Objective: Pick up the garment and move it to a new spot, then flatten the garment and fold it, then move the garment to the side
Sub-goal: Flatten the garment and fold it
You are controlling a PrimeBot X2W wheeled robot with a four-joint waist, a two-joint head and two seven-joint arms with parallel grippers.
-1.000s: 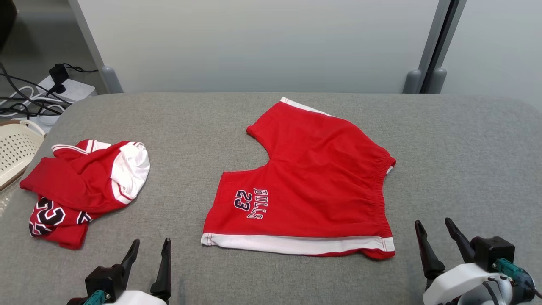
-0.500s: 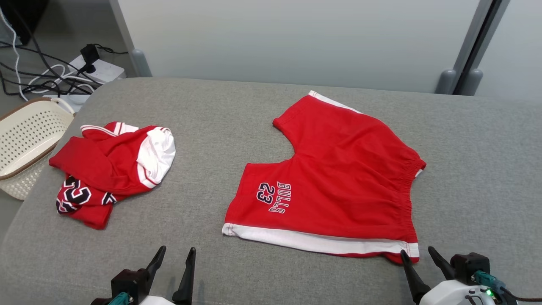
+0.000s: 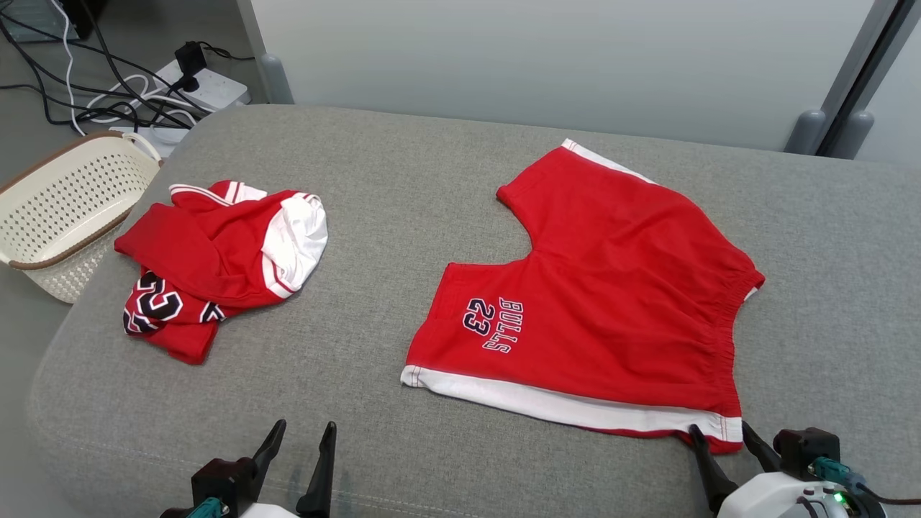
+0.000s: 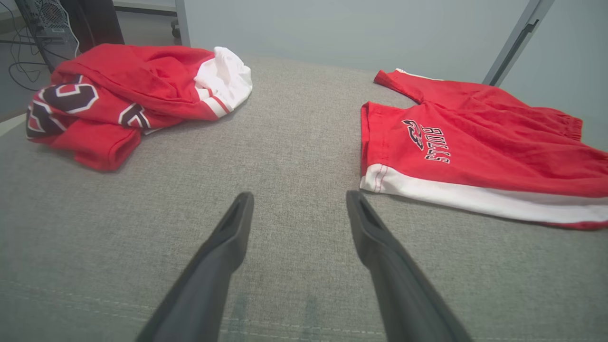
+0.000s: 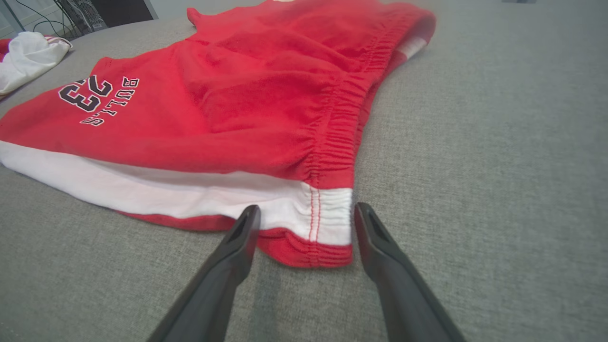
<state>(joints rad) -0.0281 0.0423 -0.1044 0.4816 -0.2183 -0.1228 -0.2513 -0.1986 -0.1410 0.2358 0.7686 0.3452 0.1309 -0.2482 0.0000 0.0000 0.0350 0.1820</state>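
Note:
The red shorts [image 3: 611,288] with white trim and "BULLS 23" print lie spread flat on the grey padded table [image 3: 403,187]. They also appear in the left wrist view [image 4: 475,142] and the right wrist view [image 5: 237,95]. My right gripper [image 3: 719,429] is open, and its fingertips straddle the near waistband corner of the shorts [image 5: 308,209]. My left gripper [image 3: 305,428] is open and empty over bare table [image 4: 299,197], left of the shorts' leg hem.
A crumpled red and white jersey [image 3: 209,266] lies at the table's left, also seen from the left wrist [image 4: 118,95]. A cream perforated basket [image 3: 65,208] sits off the left edge. A power strip with cables [image 3: 201,83] lies on the floor behind.
The head camera has swung, shifting the whole scene right. My right gripper has come in to the shorts' near waistband corner. The garments lie as before.

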